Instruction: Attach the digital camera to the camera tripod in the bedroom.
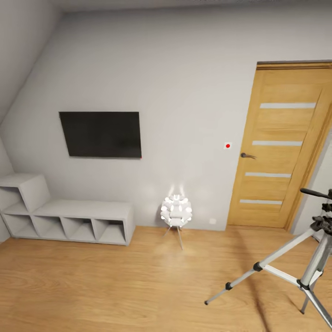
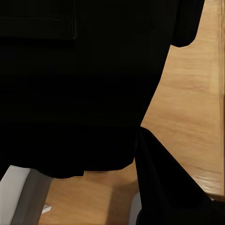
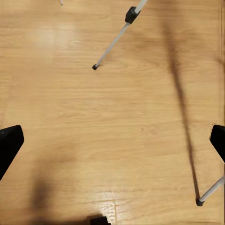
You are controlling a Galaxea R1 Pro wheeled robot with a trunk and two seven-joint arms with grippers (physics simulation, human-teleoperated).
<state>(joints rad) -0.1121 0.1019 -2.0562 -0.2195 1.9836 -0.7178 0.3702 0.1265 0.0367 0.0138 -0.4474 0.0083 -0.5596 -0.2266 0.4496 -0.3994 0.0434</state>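
Right pincer (image 3: pixel 112 140) wide above wood floor (image 1: pixel 115 286); left's state untellable; camera tripod (image 1: pixel 304 272), TV (image 1: pixel 101 134), door (image 1: pixel 281 147).

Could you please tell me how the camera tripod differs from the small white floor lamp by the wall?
The camera tripod is taller, with long silver legs spread wide; the white floor lamp is short, its thin legs close together. The tripod carries a black head; the lamp has a glowing white clustered shade. Both stand on the wood floor.

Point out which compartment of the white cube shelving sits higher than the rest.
The leftmost upper cube of the white cube shelving: it stacks above the low row, left of the black wall TV; the others sit at floor level.
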